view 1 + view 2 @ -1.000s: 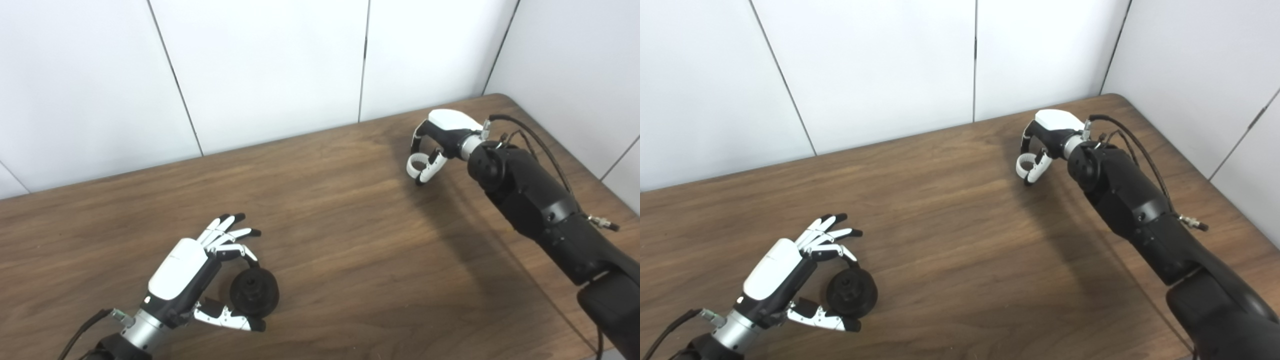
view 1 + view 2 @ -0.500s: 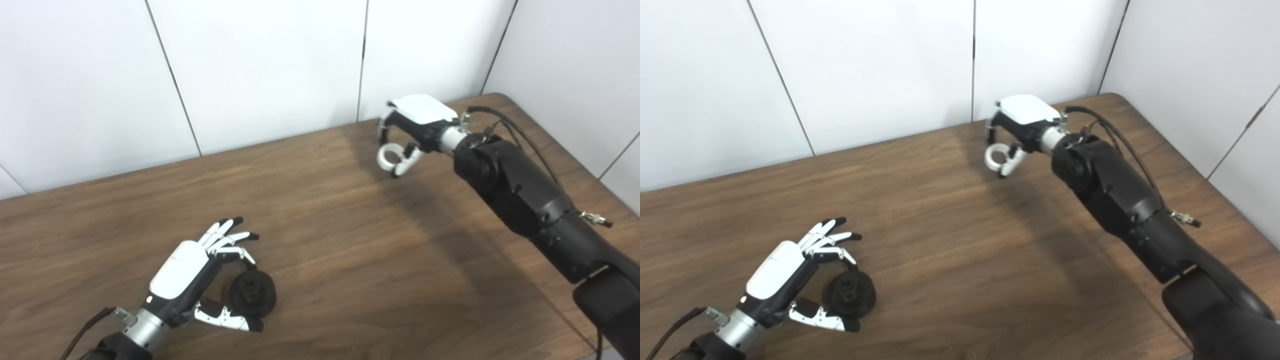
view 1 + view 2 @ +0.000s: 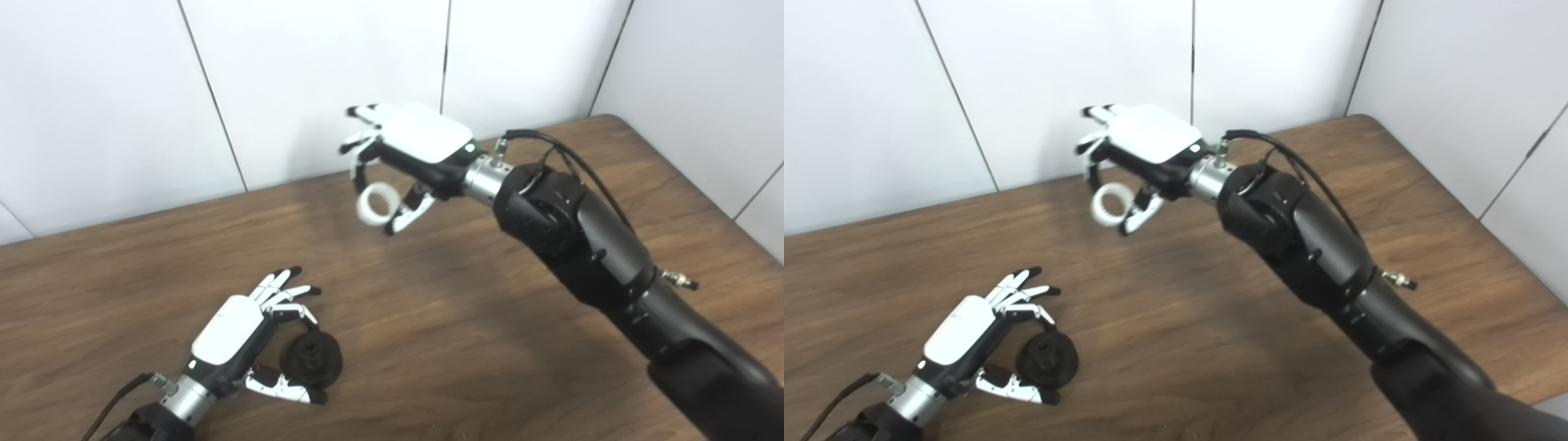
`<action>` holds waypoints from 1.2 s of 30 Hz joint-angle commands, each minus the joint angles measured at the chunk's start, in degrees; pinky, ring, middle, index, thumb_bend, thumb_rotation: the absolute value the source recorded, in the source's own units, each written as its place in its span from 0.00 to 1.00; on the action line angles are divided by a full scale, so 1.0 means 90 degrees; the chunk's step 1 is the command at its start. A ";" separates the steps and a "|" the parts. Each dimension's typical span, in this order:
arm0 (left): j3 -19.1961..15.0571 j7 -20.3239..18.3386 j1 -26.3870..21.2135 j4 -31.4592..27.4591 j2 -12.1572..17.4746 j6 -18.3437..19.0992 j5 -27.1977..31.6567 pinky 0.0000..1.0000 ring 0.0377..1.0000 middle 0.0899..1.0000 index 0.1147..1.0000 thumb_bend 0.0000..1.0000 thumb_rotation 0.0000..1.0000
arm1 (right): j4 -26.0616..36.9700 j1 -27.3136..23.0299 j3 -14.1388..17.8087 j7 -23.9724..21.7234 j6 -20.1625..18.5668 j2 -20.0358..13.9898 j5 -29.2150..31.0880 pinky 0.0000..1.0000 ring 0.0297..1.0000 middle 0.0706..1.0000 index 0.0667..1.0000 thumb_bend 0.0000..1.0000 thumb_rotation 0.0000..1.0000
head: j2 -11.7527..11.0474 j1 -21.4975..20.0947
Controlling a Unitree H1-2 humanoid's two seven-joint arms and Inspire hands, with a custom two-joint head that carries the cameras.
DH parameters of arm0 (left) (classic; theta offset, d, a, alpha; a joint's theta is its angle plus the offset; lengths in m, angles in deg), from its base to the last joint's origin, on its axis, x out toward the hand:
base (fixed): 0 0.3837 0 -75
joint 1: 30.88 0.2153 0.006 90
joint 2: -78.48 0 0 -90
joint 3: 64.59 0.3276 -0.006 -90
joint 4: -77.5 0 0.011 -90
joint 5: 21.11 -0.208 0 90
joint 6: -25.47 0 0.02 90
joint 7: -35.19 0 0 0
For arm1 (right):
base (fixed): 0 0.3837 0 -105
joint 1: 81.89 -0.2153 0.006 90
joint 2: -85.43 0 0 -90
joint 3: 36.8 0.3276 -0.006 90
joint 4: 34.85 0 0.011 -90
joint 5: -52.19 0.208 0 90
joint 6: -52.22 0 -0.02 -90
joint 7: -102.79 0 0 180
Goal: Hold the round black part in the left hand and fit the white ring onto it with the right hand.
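While the right hand pinches the white ring between thumb and one finger above the far side of the table, the ring hangs well apart from the round black part. The left hand grips that part near the front edge, low over the wood; whether it rests on the surface cannot be told. Probable faults: the two-point pinch covers little of the ring's rim, so a quick swing could rotate or drop it. The ring's opening faces up and toward the camera, and the part's hub faces up and outward; unmatched axes at contact would jam it. The left thumb lies across the part's lower rim and may block seating.
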 commanded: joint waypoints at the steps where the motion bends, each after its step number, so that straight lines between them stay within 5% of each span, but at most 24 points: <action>1: 0.0082 -0.0106 -0.0052 0.0137 0.0083 0.0058 -0.0245 1.00 1.00 0.85 0.42 0.52 0.05 | 0.0376 -0.0271 0.0136 -0.0054 0.0041 0.0046 0.0160 1.00 1.00 0.80 0.45 0.53 0.14 | 0.0041 0.0069; 21: 0.0226 -0.0354 0.0026 -0.0057 -0.0487 0.0556 -0.0635 1.00 1.00 0.86 0.42 0.53 0.06 | 0.1524 0.0439 0.0115 -0.0633 0.0262 0.0331 0.1109 1.00 0.97 0.78 0.44 0.52 0.14 | 0.0367 0.1234; 36: 0.0228 -0.0281 0.0041 -0.0115 -0.0573 0.0504 -0.0677 1.00 1.00 0.86 0.42 0.53 0.06 | 0.1247 0.1216 0.0086 -0.0507 0.0526 0.0431 0.1159 1.00 0.98 0.79 0.45 0.52 0.14 | 0.0414 0.1263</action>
